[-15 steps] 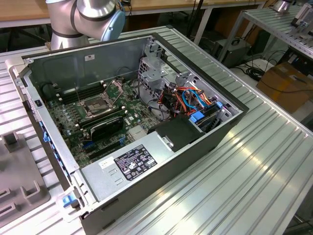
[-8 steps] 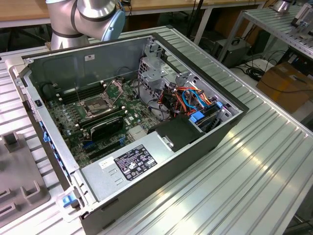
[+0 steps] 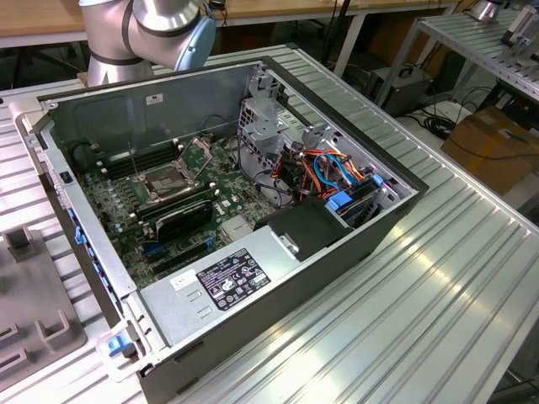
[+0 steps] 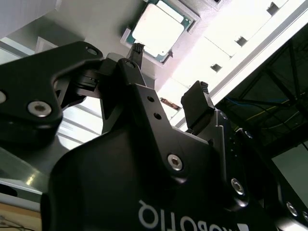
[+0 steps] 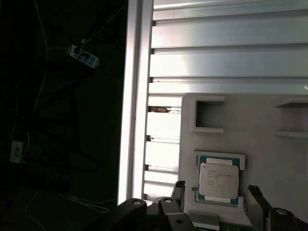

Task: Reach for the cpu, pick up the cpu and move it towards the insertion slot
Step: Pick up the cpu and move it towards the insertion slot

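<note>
While hovering above the cpu [image 5: 219,180] with end effector [image 5: 215,192] open and empty, grips nothing yet, has neither lifted nor carried it toward the socket [image 3: 164,181] at the exterior view's centre-left

1 computer case [image 3: 168,93], lid off; 1 motherboard [image 3: 126,202] inside; 1 power supply [image 3: 227,282]; 1 cardboard box [image 3: 493,139]; 1 robot arm [image 3: 152,25]; 1 gripper [image 4: 169,70] with 2 fingers [image 4: 197,103]; 1 cpu [image 5: 219,180]; 1 grey tray [image 5: 269,163] under it.

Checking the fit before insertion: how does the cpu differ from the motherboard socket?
The cpu is a flat silver square on a grey holder outside the case; the socket is a dark metal-framed opening on the motherboard inside it. Both are square.
</note>
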